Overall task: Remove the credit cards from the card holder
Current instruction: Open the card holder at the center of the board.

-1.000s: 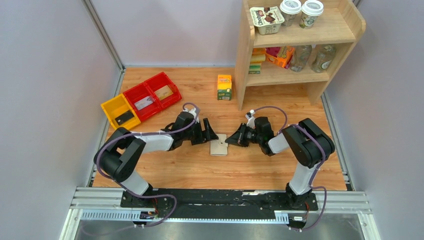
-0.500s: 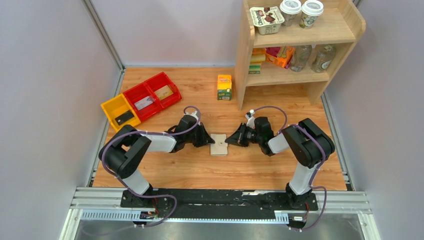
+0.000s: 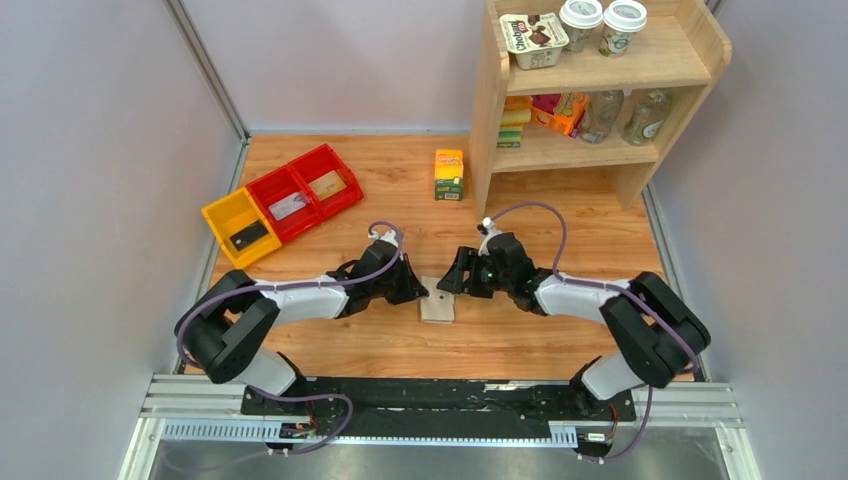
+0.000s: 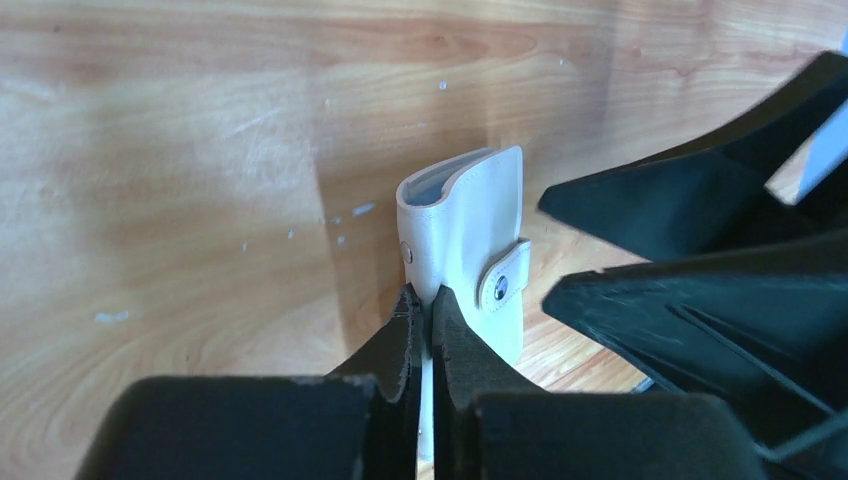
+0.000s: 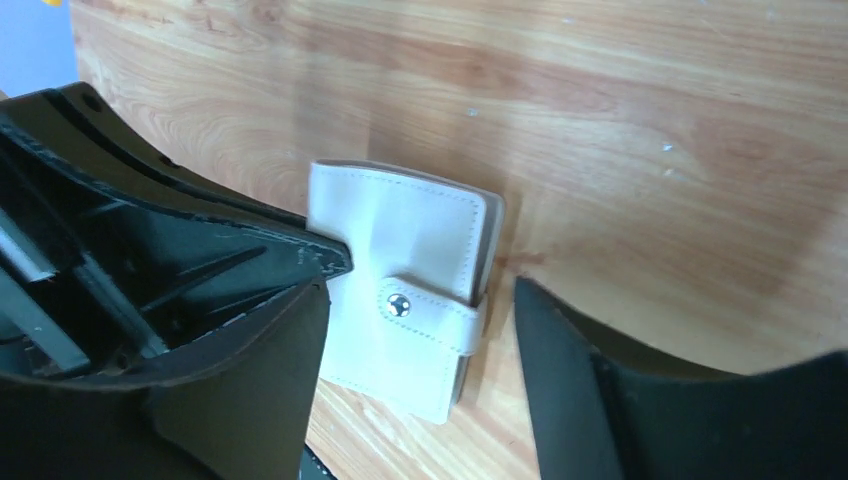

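The card holder (image 3: 437, 308) is a small beige wallet, folded shut with its snap tab (image 5: 425, 313) fastened, at the middle of the table. My left gripper (image 3: 421, 291) is shut on the holder's left edge (image 4: 421, 262). My right gripper (image 3: 450, 284) stands open around the tab side, fingers (image 5: 565, 370) apart from the holder (image 5: 400, 240). A light blue lining shows at the holder's far end (image 4: 440, 178). No credit cards show at the holder. A grey flat card (image 3: 287, 206) lies in a red bin.
A yellow bin (image 3: 226, 213) and two red bins (image 3: 308, 162) sit at the back left, each with a flat card in it. A small juice carton (image 3: 449, 174) stands beside the wooden shelf (image 3: 487, 130), which holds cups and bottles.
My left gripper has closed on the holder's left edge. My right gripper has opened and let go of it. The holder and both grippers have shifted slightly toward the near edge.
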Robot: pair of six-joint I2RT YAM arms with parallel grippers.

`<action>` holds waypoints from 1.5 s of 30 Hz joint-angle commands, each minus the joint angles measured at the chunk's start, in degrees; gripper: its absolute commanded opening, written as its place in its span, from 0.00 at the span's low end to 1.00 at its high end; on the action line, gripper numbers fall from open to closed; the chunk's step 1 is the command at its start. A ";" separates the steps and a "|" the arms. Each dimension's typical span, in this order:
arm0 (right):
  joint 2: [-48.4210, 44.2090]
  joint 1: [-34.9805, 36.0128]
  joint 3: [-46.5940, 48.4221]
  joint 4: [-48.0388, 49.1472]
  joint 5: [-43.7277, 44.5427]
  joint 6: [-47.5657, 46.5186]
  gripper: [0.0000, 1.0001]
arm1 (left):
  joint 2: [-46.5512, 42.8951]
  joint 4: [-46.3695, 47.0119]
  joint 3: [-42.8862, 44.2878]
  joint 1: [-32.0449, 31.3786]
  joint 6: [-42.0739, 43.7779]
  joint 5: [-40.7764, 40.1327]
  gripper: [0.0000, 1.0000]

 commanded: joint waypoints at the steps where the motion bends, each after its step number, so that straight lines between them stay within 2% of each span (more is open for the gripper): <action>1: -7.75 6.10 5.82 -18.84 18.62 -5.07 0.78 | -4.86 -6.08 -1.81 -2.23 -2.47 -8.46 0.00; 4: -10.22 10.66 7.84 -22.81 24.53 -5.95 0.94 | -6.71 -6.52 -1.81 -3.99 -3.09 -10.06 0.00; 6: -11.01 12.95 8.64 -23.61 26.12 -5.52 0.99 | -7.68 -6.79 -1.81 -5.13 -3.44 -11.37 0.00; 12: -11.72 14.55 7.50 -23.52 27.70 -3.23 1.00 | -9.88 -7.40 -2.16 -6.54 -4.50 -13.22 0.00; 21: -9.61 17.09 9.08 -24.05 29.20 -4.20 0.82 | -10.93 -8.37 -1.98 -8.03 -3.89 -15.33 0.00; 28: -5.75 19.29 11.45 -23.79 30.52 -4.81 0.54 | -10.76 -8.90 -1.55 -8.74 -3.53 -16.30 0.00; 30: -4.87 19.73 12.24 -23.35 30.43 -5.16 0.49 | -10.41 -9.07 -1.19 -9.09 -3.36 -16.56 0.00; 45: 1.64 20.44 14.35 -21.67 28.58 -5.17 0.41 | -9.53 -8.99 -0.23 -10.50 -2.83 -17.53 0.00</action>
